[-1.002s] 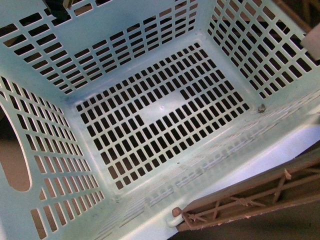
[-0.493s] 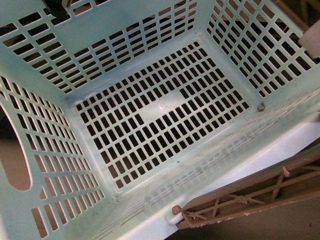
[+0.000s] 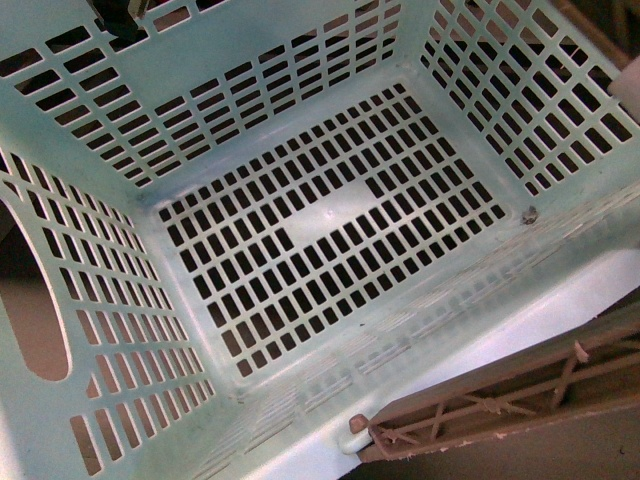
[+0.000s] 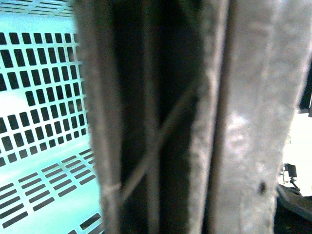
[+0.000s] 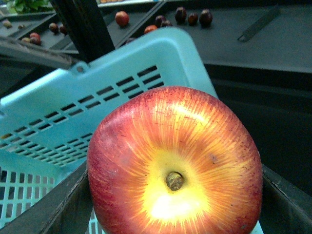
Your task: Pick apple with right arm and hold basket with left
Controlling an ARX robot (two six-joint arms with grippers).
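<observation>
The light-blue slotted basket (image 3: pixel 120 90) fills the front view, tilted, and nothing lies on its floor. Its brown ribbed handle (image 3: pixel 500 400) lies along the near right rim. In the left wrist view the handle (image 4: pixel 234 122) fills the frame very close and blurred, with the basket's wall (image 4: pixel 39 161) behind it; my left gripper is shut on the basket, its fingers hidden. In the right wrist view my right gripper (image 5: pixel 174 204) is shut on the red-and-yellow apple (image 5: pixel 174 161), stem hollow toward the camera, held at the basket's open top, by its rim.
Behind the basket in the right wrist view, dark trays hold several small fruits (image 5: pixel 122 18) and dark round ones (image 5: pixel 204 17). A dark upright post (image 5: pixel 85 27) stands by the basket's rim. A dark shelf (image 5: pixel 263 46) lies at the far right.
The basket has shifted slightly in the front view: its floor and far-right corner moved a little to the right and down. The handle stays along the near rim.
</observation>
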